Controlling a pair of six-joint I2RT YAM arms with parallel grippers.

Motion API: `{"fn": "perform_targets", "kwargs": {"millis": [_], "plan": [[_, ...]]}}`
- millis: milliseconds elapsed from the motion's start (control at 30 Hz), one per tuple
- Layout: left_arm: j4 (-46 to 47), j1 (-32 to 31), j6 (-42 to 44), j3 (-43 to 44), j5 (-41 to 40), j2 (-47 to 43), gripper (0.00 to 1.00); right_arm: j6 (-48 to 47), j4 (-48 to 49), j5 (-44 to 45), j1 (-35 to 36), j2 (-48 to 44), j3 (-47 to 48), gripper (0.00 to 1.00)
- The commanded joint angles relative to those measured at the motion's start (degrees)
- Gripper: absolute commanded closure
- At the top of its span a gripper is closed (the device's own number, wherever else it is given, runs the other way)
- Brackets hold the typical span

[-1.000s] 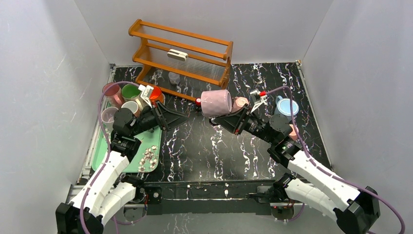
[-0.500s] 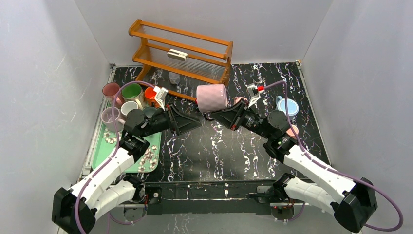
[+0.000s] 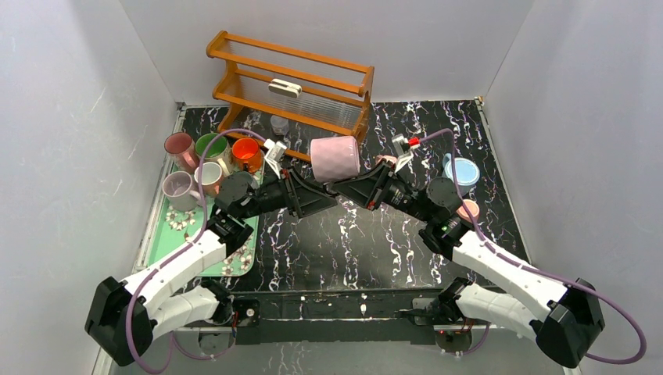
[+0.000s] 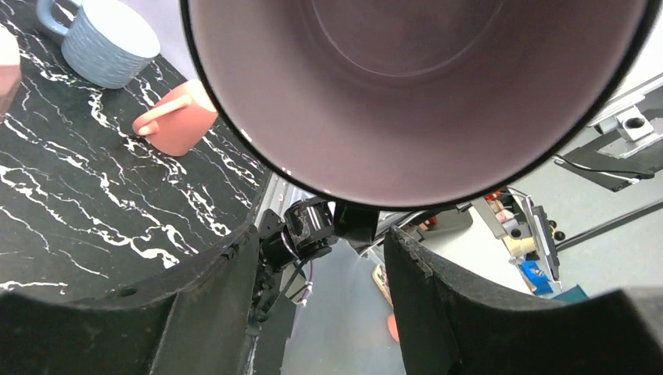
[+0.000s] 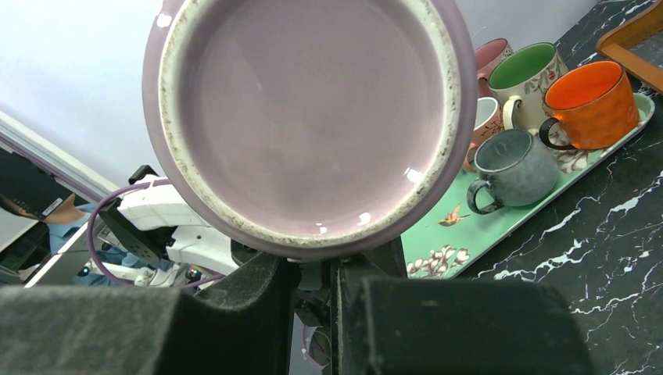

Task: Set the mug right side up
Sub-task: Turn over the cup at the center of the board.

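Right gripper (image 3: 348, 187) clamped on the pink mug (image 3: 335, 158) midair, left gripper (image 3: 322, 198) spread apart beside it; a bump could drop it onto the surface (image 3: 367, 242).

No readable text, labels or numbers.

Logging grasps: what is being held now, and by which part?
The right gripper holds the pink mug by its lower side, likely the hidden handle; left gripper empty.

black marbled table (image 3: 336, 242) under wooden rack (image 3: 293, 82), green tray (image 3: 160, 244), blue mug (image 3: 461, 170)
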Motion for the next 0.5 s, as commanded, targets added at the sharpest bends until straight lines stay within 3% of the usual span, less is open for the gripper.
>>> {"fn": "perform_targets", "kwargs": {"millis": [0, 300, 467], "plan": [[6.4, -1.9, -0.8, 2.2, -1.0, 1.3, 0.45, -0.4, 9.1, -0.4, 0.8, -0.5, 3.8, 0.99], [10.2, -3.4, -2.1, 2.0, -2.7, 2.5, 0.54, -0.8, 8.6, -0.6, 1.5, -0.8, 3.4, 0.99], [11.7, -3.7, -2.7, 1.3, -4.4, 2.0, 0.79, -1.0, 7.8, -1.1, 1.6, -0.9, 3.5, 0.99]]}}
